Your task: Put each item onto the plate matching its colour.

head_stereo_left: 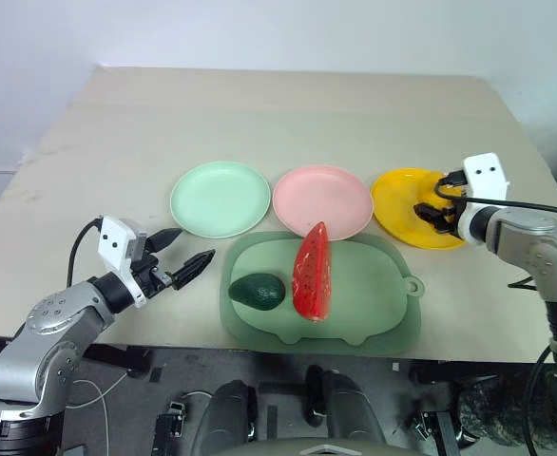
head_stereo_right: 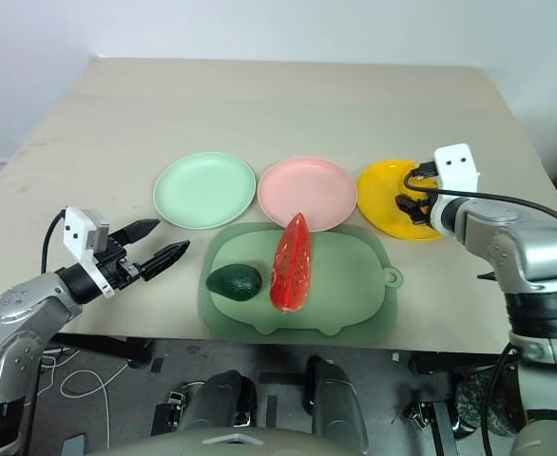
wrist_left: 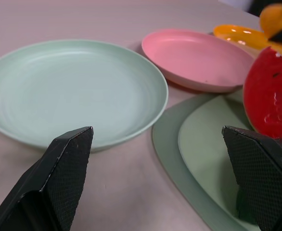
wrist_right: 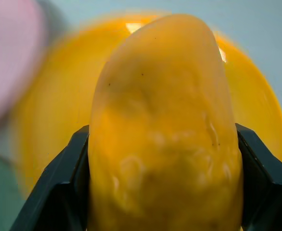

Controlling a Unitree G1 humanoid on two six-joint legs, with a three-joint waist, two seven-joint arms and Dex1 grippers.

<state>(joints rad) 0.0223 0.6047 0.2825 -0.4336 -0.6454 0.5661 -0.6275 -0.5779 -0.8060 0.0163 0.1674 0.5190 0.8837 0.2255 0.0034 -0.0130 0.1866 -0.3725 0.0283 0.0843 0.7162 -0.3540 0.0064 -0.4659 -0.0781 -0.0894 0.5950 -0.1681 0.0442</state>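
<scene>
Lab-like test setup: bare table [head_stereo_left: 259, 123], plain white wall [head_stereo_left: 278, 33], floor cables [head_stereo_left: 88, 389].

No text, label, brand, number or sign can be read anywhere: the plates, the toy foods, the tray and the tabletop are all plain and unmarked

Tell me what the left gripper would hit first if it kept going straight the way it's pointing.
Probably the right rim of the mint-green plate; the left gripper, open, aims nearly level toward it, with the pink plate beyond.
</scene>
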